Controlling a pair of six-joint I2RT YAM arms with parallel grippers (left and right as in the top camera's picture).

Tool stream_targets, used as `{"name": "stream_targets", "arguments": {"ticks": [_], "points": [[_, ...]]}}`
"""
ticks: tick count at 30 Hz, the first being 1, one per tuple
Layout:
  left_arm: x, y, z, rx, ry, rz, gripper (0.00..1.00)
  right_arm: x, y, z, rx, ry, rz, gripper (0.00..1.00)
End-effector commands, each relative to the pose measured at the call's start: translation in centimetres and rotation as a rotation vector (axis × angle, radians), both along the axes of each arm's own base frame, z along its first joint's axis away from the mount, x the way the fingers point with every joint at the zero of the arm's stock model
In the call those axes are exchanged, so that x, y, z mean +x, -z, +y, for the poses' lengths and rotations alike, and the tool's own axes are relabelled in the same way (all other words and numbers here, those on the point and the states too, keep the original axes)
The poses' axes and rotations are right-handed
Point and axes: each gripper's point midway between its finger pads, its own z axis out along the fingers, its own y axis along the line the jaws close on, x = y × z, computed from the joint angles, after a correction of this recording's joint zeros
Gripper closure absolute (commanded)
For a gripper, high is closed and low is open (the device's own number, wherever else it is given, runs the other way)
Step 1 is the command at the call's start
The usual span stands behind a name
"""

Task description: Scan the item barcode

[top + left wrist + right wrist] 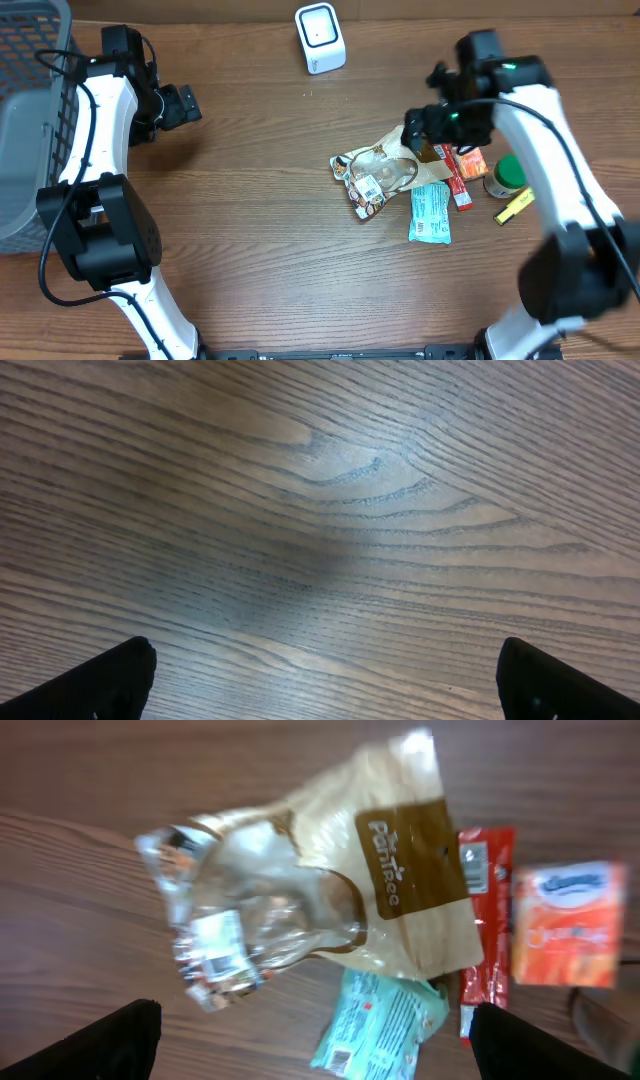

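Snack bag (pixel 400 880) laid directly beneath right tool (pixel 318 1042), jaws spread wide, nothing gripped, left tool (pixel 325 682) likewise opened.

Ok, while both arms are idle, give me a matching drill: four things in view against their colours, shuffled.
Things:
1. scanner
2. basket
3. snack bag
4. flat packet

Colours:
A. teal
B. grey
C. white
D. brown with a clear part

Pairs: 1-C, 2-B, 3-D, 4-A
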Motion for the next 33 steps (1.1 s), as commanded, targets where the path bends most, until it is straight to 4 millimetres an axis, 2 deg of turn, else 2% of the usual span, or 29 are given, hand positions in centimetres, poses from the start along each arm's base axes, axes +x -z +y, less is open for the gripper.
{"name": "stream_targets", "arguments": {"ticks": [1, 3, 8, 12, 17, 21, 24, 33], "points": [[0.5, -2.4, 0.0, 0.016, 0.013, -0.062, 0.00, -1.5, -9.6, 0.7, 0.102, -0.013, -0.256, 0.00], [0.5, -2.4, 0.0, 0.016, 0.013, -0.062, 0.00, -2.9, -12.8, 0.4, 0.110, -0.014, -0.348, 0.00], [0.5, -2.4, 0.0, 0.016, 0.012, -0.062, 0.00, -8.1, -20.3, -0.3, 0.127, -0.018, -0.592, 0.00], [0.5, -2.4, 0.0, 0.016, 0.013, -0.062, 0.00, -12.0, -24.2, -1.7, 0.120, 0.059, -0.733, 0.00], [0.5, -2.4, 0.0, 0.016, 0.013, -0.061, 0.00, -16.5, -27.4, -2.7, 0.126, 0.097, -0.880, 0.00], [0.5, -2.4, 0.0, 0.016, 0.012, -0.061, 0.00, -19.0, -28.8, -3.0, 0.143, 0.104, -0.953, 0.00], [0.5, -2.4, 0.0, 0.016, 0.012, -0.062, 0.00, -20.1, -29.3, -3.1, 0.159, 0.115, -0.977, 0.00], [0.5, -2.4, 0.0, 0.016, 0.013, -0.061, 0.00, -20.8, -29.1, -3.2, 0.158, 0.116, -0.970, 0.00]]}}
